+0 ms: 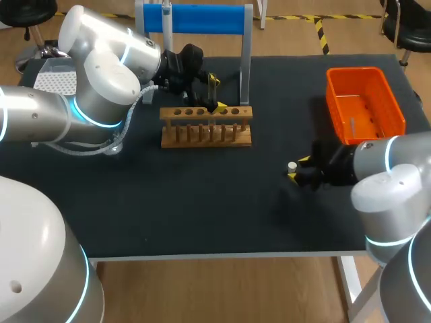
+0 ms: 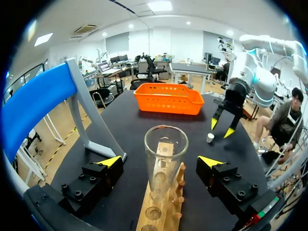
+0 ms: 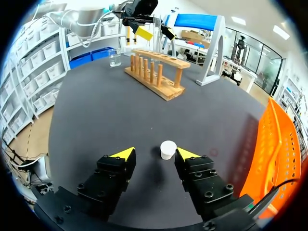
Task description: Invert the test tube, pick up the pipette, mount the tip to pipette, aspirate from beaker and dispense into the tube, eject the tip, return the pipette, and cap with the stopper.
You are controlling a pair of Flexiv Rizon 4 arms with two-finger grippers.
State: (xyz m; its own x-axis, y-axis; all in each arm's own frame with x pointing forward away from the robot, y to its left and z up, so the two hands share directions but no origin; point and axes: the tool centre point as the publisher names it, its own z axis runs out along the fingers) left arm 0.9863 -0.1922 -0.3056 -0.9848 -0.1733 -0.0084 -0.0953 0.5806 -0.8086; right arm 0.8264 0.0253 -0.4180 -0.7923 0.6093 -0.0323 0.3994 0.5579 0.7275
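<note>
Probably the capping step. Nearest, lower right in the head view: spread right gripper (image 1: 299, 169), white stopper (image 1: 292, 166) on the table (image 1: 202, 202) between its tips, not pinched. Farther, upper middle: spread left gripper (image 1: 215, 94) around the upright tube (image 2: 165, 154) in the rack (image 1: 206, 138). Next: pinch the stopper, carry it to the tube mouth.
</note>
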